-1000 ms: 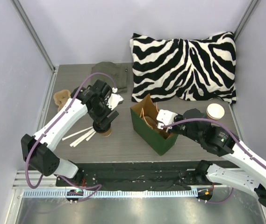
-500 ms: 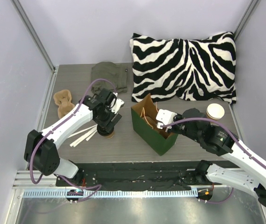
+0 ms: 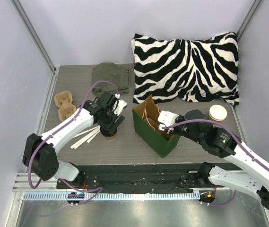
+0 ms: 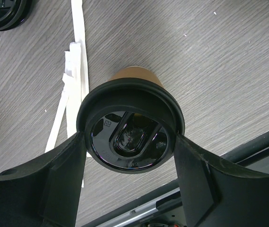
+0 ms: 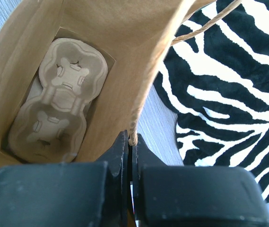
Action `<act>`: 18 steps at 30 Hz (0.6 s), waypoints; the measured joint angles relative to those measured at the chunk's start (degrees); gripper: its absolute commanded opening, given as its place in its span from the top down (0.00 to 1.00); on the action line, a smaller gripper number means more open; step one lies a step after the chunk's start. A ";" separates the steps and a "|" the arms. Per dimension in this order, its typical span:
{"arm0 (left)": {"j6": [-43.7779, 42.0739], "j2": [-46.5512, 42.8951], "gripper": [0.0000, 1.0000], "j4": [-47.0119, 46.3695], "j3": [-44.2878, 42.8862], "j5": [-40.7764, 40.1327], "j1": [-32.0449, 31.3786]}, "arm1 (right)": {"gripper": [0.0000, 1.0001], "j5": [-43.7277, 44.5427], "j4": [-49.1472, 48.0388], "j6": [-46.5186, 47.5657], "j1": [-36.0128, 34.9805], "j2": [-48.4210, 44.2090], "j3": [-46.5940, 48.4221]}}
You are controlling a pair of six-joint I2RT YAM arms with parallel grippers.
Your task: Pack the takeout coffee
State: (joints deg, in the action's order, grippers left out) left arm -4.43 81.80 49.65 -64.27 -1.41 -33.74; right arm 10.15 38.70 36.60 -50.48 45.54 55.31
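Observation:
The takeout coffee (image 4: 130, 137), a tan paper cup with a black lid, stands upright on the table left of the bag (image 3: 108, 136). My left gripper (image 4: 129, 142) comes down over it (image 3: 108, 126), one finger pressed against each side of the lid rim. Whether the cup's base touches the table I cannot tell. The green paper bag (image 3: 159, 141) stands open at centre, tan inside (image 5: 101, 28). My right gripper (image 5: 130, 139) is shut on its twine handle (image 5: 135, 118) at the far rim.
One pulp cup tray (image 5: 54, 104) lies in the bag and another (image 3: 64, 104) on the table at the left. White paper-wrapped sticks (image 3: 83, 137) lie beside the cup. A loose black lid (image 4: 2, 14), a lidless cup (image 3: 218, 112), an olive cloth (image 3: 110, 75) and a zebra pillow (image 3: 186, 66) are about.
My left arm has come down a little, uncovering more of the pulp tray at the left. The gripper stays around the cup. The right arm and the bag have not moved.

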 measured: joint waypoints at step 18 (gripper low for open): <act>2.36 -6.78 0.32 -8.81 7.76 0.72 0.00 | 0.99 0.00 0.04 0.02 0.17 -0.02 0.00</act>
State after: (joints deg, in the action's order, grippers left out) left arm -2.07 75.02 40.84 -56.51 -0.69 -33.74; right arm 10.15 38.74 36.62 -50.30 45.52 55.31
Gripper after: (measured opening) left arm 0.721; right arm 0.042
